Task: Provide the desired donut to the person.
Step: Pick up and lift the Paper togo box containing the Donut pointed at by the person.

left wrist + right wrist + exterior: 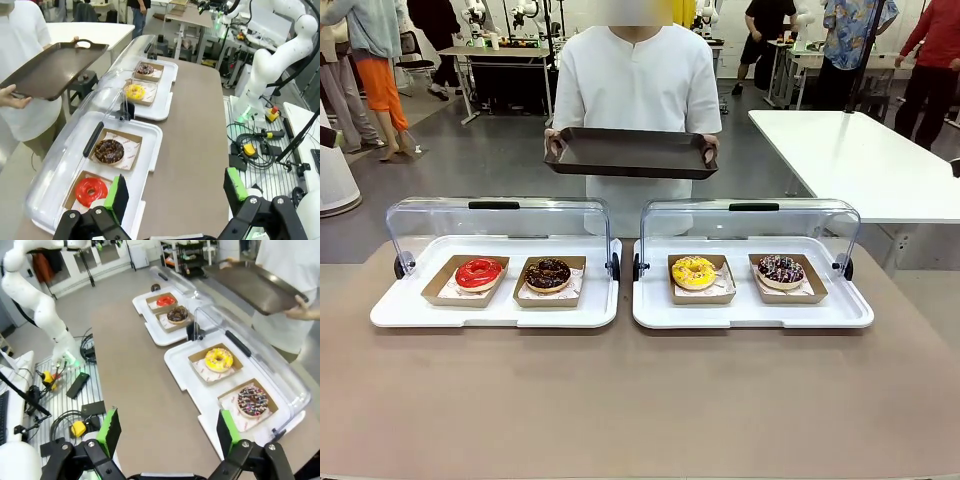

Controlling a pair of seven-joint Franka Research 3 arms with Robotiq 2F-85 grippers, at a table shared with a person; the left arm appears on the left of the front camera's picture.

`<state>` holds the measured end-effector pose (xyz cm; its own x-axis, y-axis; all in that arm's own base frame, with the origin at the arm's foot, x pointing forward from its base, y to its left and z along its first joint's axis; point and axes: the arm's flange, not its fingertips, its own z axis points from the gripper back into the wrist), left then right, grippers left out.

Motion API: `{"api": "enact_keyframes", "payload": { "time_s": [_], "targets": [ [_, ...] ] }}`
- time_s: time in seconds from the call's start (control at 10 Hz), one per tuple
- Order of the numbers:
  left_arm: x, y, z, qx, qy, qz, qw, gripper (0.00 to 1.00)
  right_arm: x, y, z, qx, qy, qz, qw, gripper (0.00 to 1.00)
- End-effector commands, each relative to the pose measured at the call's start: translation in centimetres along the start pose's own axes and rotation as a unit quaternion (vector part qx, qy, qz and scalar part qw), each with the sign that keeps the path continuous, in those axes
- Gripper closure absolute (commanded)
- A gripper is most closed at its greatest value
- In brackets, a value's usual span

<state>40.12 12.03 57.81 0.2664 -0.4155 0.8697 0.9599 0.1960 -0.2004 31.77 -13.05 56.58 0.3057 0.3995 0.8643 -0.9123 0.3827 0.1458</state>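
Spread wide, the left fingers (116,195) hold nothing. On my left wrist camera one green pad shows in front of the near end of the left white tray (150,155), just beside the red-glazed donut (90,190). The right fingers (109,430) are just as far apart and also carry nothing. They hang over bare bench (130,365) on the robot's side of the right white tray (177,362).

From the front camera I count four donuts, each in its own brown cardboard holder lined with paper. On the left white tray the red-glazed donut lies to the left and a chocolate donut (548,274) to its right. On the right white tray a yellow donut (694,272) lies to the left and a dark sprinkled donut (781,270) to the right. The two white trays sit side by side on the bench, close together at the middle. On each, a clear cover (500,222) stands raised at the far side, so the donuts lie open toward me.

At the far side of the bench stands the person (636,85) in the white T-shirt, behind the gap between the two white trays. One hand grips each end of a dark tray (630,152), held in front of the body, above and beyond the covers. I cannot tell which donut is wanted.
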Motion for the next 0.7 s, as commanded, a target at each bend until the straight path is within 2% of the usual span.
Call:
{"api": "enact_keyframes", "payload": {
  "time_s": [0.0, 0.2, 0.6],
  "targets": [
    [-0.3, -0.9, 0.4, 0.021, 0.044, -0.023, 0.999, 0.0, 0.0, -0.1, 0.0, -0.001, 0.027, 0.006, 1.0, 0.0],
    [-0.9, -1.4, 1.1, 0.032, 0.075, -0.03, 0.996, 0.0, -0.2, 0.0, -0.1, 0.001, 0.036, 0.001, 0.999, 0.0],
    [-2.1, -2.0, 2.0, 0.061, 0.095, -0.047, 0.992, 0.0, -0.2, 0.0, -0.5, 0.01, 0.043, 0.005, 0.999, 0.0]
  ]
}}
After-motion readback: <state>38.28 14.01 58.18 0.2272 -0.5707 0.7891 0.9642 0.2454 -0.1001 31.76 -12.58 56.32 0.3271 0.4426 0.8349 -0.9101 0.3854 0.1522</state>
